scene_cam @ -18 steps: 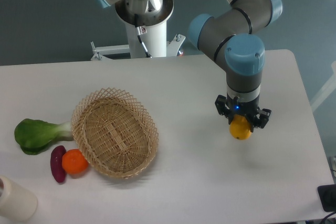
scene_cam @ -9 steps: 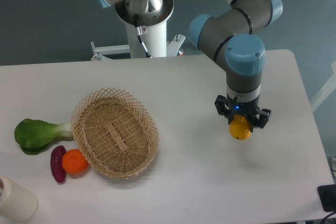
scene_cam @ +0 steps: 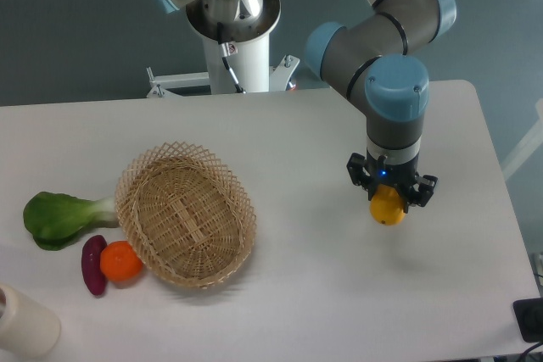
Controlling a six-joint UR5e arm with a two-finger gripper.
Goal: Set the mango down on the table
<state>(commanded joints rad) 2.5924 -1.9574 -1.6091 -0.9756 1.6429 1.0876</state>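
Note:
The yellow mango (scene_cam: pixel 389 208) hangs in my gripper (scene_cam: pixel 390 203), whose fingers are shut on its upper half. It is held over the right part of the white table (scene_cam: pixel 314 277), well above the surface; a faint shadow lies on the tabletop just below and right of it. The fruit does not touch the table. The arm's blue-capped wrist stands straight above the gripper and hides its top.
A woven wicker basket (scene_cam: pixel 186 214) sits left of centre. Beside it at the left lie a green leafy vegetable (scene_cam: pixel 58 216), a purple vegetable (scene_cam: pixel 92 264) and an orange fruit (scene_cam: pixel 121 261). A white cylinder (scene_cam: pixel 24 324) stands at the front left corner.

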